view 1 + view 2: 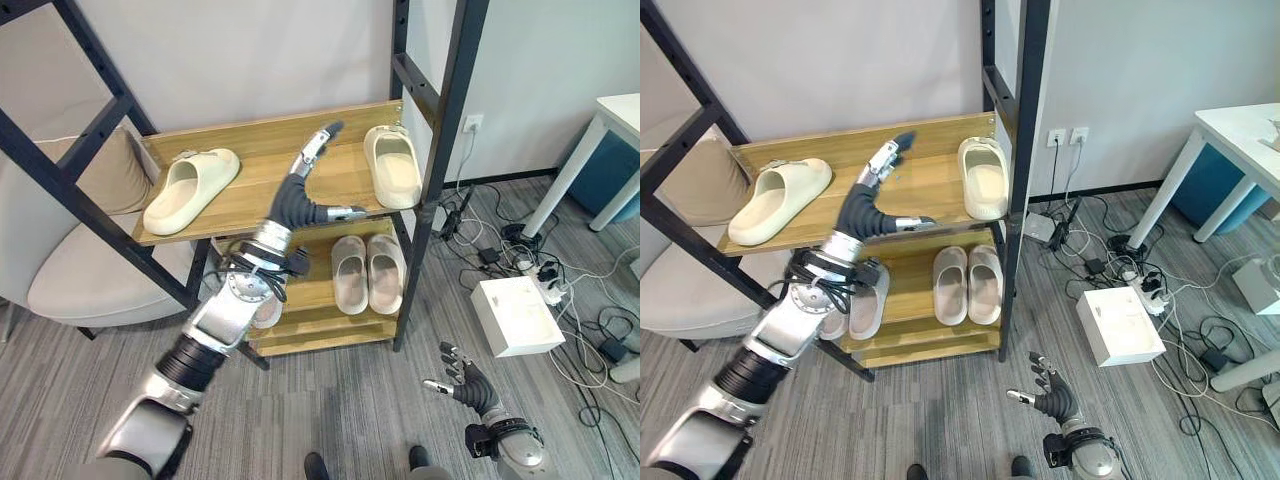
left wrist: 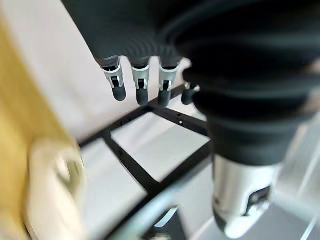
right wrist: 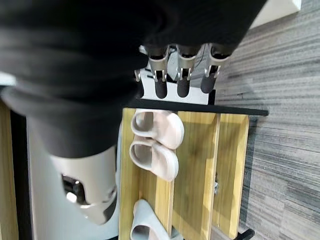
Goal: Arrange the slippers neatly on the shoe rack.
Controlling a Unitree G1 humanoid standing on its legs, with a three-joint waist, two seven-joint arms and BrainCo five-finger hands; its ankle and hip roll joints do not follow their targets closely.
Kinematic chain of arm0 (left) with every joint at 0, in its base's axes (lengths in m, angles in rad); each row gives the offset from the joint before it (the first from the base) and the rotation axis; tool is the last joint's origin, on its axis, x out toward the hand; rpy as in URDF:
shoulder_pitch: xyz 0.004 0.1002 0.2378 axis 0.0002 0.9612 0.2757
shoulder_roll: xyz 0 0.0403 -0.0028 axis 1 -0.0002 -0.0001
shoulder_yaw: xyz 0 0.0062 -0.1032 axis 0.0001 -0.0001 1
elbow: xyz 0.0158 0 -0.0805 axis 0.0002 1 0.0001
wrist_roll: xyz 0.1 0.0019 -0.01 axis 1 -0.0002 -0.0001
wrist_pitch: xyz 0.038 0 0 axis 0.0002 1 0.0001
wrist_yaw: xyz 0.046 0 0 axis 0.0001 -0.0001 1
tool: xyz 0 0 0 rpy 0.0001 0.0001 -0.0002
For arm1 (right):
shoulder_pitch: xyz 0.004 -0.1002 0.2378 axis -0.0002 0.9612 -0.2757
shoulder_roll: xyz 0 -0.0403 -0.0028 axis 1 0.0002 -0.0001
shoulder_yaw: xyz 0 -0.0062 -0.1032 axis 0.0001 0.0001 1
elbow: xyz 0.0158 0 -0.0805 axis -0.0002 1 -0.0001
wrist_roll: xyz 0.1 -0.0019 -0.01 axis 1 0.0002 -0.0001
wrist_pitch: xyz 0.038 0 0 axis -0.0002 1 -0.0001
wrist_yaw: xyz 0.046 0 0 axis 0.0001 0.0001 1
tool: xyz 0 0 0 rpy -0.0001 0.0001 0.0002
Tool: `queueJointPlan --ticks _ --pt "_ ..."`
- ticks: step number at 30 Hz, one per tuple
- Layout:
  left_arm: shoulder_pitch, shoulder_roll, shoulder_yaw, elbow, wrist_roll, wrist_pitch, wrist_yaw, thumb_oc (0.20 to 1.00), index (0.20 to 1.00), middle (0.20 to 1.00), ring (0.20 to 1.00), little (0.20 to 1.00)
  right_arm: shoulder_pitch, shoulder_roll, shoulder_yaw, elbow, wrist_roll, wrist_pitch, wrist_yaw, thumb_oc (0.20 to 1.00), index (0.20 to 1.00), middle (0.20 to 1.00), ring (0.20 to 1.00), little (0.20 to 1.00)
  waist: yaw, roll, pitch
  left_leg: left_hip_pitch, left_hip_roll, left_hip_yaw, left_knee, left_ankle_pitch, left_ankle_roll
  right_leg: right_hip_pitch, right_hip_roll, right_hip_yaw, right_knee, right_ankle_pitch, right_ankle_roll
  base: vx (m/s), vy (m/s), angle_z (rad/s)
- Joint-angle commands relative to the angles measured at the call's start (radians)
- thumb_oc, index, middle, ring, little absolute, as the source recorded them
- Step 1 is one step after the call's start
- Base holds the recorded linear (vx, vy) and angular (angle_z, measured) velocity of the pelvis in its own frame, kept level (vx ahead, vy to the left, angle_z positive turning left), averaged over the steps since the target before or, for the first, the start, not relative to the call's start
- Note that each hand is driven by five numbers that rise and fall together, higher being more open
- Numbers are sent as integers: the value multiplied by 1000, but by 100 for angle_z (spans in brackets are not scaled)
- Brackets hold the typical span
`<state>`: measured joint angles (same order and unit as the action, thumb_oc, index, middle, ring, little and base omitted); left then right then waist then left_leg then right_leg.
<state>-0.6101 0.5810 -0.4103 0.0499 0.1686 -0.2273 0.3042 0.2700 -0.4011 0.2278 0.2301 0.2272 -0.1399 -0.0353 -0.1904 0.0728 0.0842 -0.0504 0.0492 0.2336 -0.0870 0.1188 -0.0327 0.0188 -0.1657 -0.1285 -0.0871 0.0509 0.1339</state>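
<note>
While the left hand (image 1: 300,190) reaches over the upper shelf (image 1: 262,172) of the shoe rack (image 1: 436,150), its fingers (image 1: 318,143) are extended nearly straight and the thumb (image 1: 345,212) juts out sideways; nothing is held. The fingertips stand above bare wood between the two cream slippers on that shelf, touching neither as far as can be seen. The left wrist view confirms straight fingers (image 2: 141,89) with nothing between them, and a blurred cream shape (image 2: 55,195) at the edge, probably one of the slippers.

The left cream slipper (image 1: 190,188) lies at the shelf's left end, skewed, toe toward the back right. The right cream slipper (image 1: 392,165) lies at the right end, near the black upright, roughly square to the shelf edge. The two are well apart.

On the lower shelf (image 1: 318,325) a pale pinkish pair (image 1: 368,272) sits side by side, touching or nearly so. A further pale slipper (image 1: 862,305) lies to the left, partly hidden behind the left arm.

The right hand (image 1: 462,382) hangs low over the grey carpet (image 1: 350,410), fingers (image 3: 182,82) relaxed and spread, empty.

Beside the rack: a beige cushioned chair (image 1: 90,270) to the left, a white box (image 1: 516,315) and a white table (image 1: 600,140) to the right.
</note>
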Motion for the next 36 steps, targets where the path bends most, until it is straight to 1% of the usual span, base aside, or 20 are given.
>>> queueJointPlan --ticks 1,2,3,4,6,8,9,12,17,18,21,22,23,25,29,32,34,36 --pt "-182 89 10 96 268 37 170 1000 1000 1000 1000 1000 -43 -28 21 -49 20 -93 -13 1000 1000 1000 1000 1000 1 -27 42 86 39 -44 0 -148 -48 -30 -63 -21 41 -6 72 30 35 -8" --pt "-183 89 9 97 269 37 172 1000 1000 1000 1000 1000 -44 -27 22 -49 20 -93 -13 1000 1000 1000 1000 1000 0 -28 43 86 39 -44 0 -148 -48 -30 -63 -21 41 -6 72 35 38 -10" --pt "-193 114 9 114 311 58 192 1000 1000 1000 1000 1000 -43 -28 24 -48 22 -96 -15 1000 1000 1000 1000 1000 0 -27 42 85 38 -43 0 -148 -48 -31 -63 -21 40 -6 73 36 33 -12" --pt "-214 158 12 147 377 94 226 1000 1000 1000 1000 1000 -38 -28 31 -50 29 -103 -13 1000 1000 1000 1000 1000 0 -28 42 85 35 -38 0 -150 -48 -31 -64 -19 39 -4 76 44 37 -10" --pt "-229 194 19 167 430 131 247 1000 1000 1000 1000 1000 -32 -25 39 -51 36 -106 -10 1000 1000 1000 1000 1000 1 -30 41 85 34 -35 0 -152 -48 -31 -67 -18 37 -2 79 29 23 -6" --pt "-229 202 24 174 442 140 254 1000 1000 1000 1000 1000 -29 -23 40 -52 36 -108 -10 1000 1000 1000 1000 1000 1 -32 40 85 33 -35 0 -154 -47 -31 -68 -18 36 -2 79 20 17 -4" --pt "-236 231 34 188 472 159 266 1000 1000 1000 1000 1000 -24 -22 43 -54 36 -108 -7 1000 1000 1000 1000 1000 4 -34 38 86 31 -35 0 -157 -46 -30 -69 -18 34 -2 80 31 28 -2" --pt "-243 271 49 208 497 184 279 1000 1000 1000 1000 1000 -20 -22 48 -55 30 -105 -5 1000 1000 1000 1000 1000 7 -37 36 86 28 -34 0 -160 -44 -32 -71 -16 33 1 83 0 0 0" --pt "-239 356 77 252 535 226 285 1000 1000 1000 1000 1000 -12 -23 44 -53 20 -102 -1 1000 1000 1000 1000 1000 12 -40 34 86 24 -28 0 -163 -42 -35 -75 -14 30 7 88 4 6 0" --pt "-239 389 80 285 551 245 283 1000 1000 1000 1000 1000 -8 -25 41 -55 18 -101 4 1000 1000 1000 1000 1000 14 -42 36 85 22 -28 0 -164 -41 -35 -76 -13 29 8 89 21 33 -2" --pt "-243 434 80 320 576 271 280 1000 1000 1000 1000 1000 -2 -29 38 -60 14 -100 8 1000 1000 1000 1000 1000 15 -45 38 83 21 -26 0 -165 -39 -39 -78 -12 30 10 93 17 33 -1" --pt "-251 451 75 335 589 279 281 1000 1000 1000 1000 1000 0 -34 38 -65 12 -100 11 1000 1000 1000 1000 1000 14 -46 39 82 19 -25 0 -165 -39 -41 -78 -11 30 12 94 6 59 0" --pt "-293 495 42 387 613 310 273 1000 1000 1000 1000 1000 0 -41 34 -74 11 -100 14 1000 1000 1000 1000 1000 13 -48 46 74 18 -23 0 -165 -36 -53 -79 -8 31 17 97 -2 73 -4" --pt "-325 529 7 423 640 327 264 1000 1000 1000 1000 1000 3 -45 30 -89 13 -103 15 1000 1000 1000 1000 1000 11 -49 53 65 14 -21 0 -165 -33 -66 -79 -2 32 21 101 -7 68 -4" --pt "-372 553 -47 491 661 348 257 1000 1000 1000 1000 1000 5 -50 25 -101 19 -106 15 1000 1000 1000 1000 1000 7 -55 68 56 12 -10 0 -164 -29 -85 -82 9 35 29 105 1 46 -7" --pt "-397 563 -64 531 662 361 258 1000 1000 1000 1000 1000 2 -50 26 -104 24 -110 13 1000 1000 1000 1000 1000 3 -60 82 47 10 -5 0 -163 -26 -102 -83 17 37 36 108 -15 44 -14" --pt "-429 575 -95 560 666 366 256 1000 1000 1000 1000 1000 -2 -54 27 -108 25 -113 12 1000 1000 1000 1000 1000 -1 -60 92 37 9 0 0 -161 -25 -113 -83 23 37 40 109 -18 52 -12" --pt "-485 589 -156 621 669 372 253 1000 1000 1000 1000 1000 -8 -57 28 -109 30 -117 9 1000 1000 1000 1000 1000 -2 -64 105 25 9 8 0 -158 -22 -129 -83 30 36 48 112 -20 47 -16"
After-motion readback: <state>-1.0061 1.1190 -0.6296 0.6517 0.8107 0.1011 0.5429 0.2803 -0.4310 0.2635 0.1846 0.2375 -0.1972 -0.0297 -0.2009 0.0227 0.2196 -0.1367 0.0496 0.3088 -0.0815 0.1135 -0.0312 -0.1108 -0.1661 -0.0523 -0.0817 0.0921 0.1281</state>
